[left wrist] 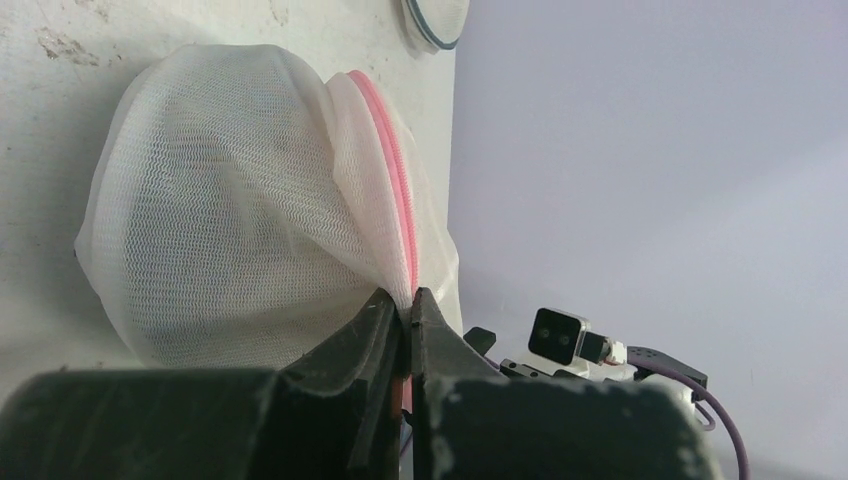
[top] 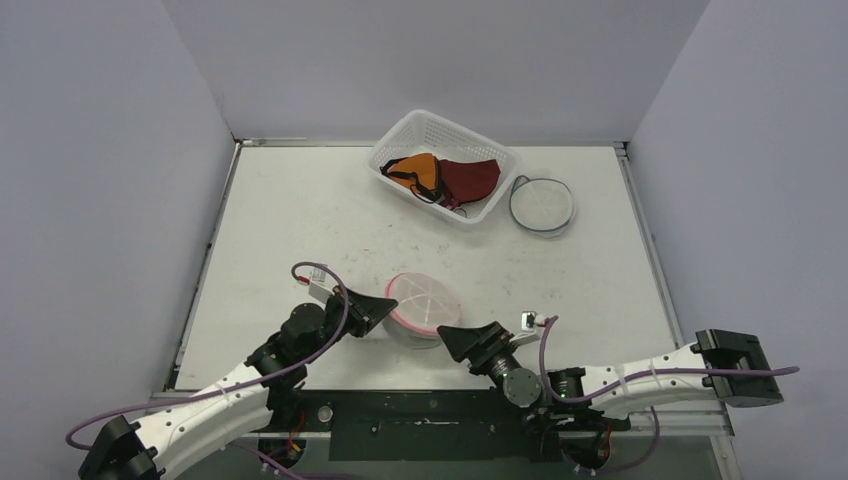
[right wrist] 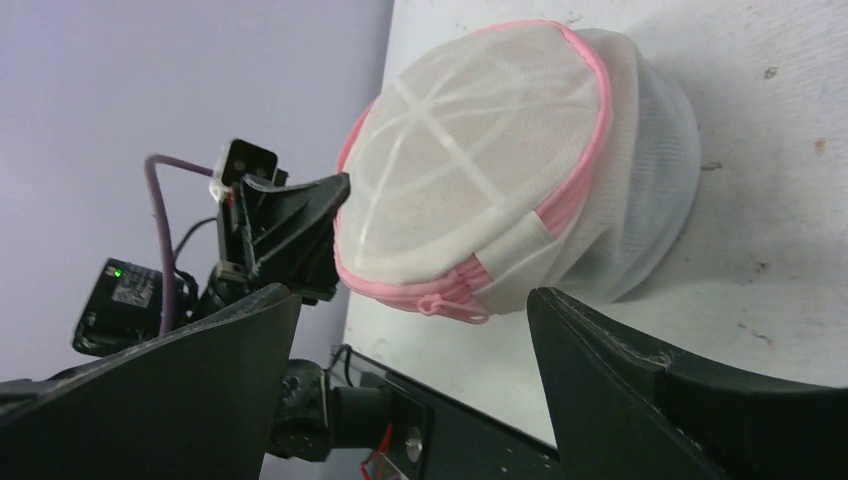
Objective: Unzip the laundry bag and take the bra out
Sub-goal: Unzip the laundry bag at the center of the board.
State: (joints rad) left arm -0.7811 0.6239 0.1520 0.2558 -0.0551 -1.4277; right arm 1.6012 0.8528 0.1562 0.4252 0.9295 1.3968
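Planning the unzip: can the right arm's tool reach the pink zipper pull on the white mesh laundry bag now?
Probably yes. The open right tool faces the pink zipper pull, nothing between; the left tool pinches the left side of the white mesh laundry bag.

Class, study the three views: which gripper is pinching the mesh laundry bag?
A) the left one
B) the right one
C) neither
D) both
A: the left gripper is closed on the mesh of the laundry bag, while the right gripper stands open, holding nothing.
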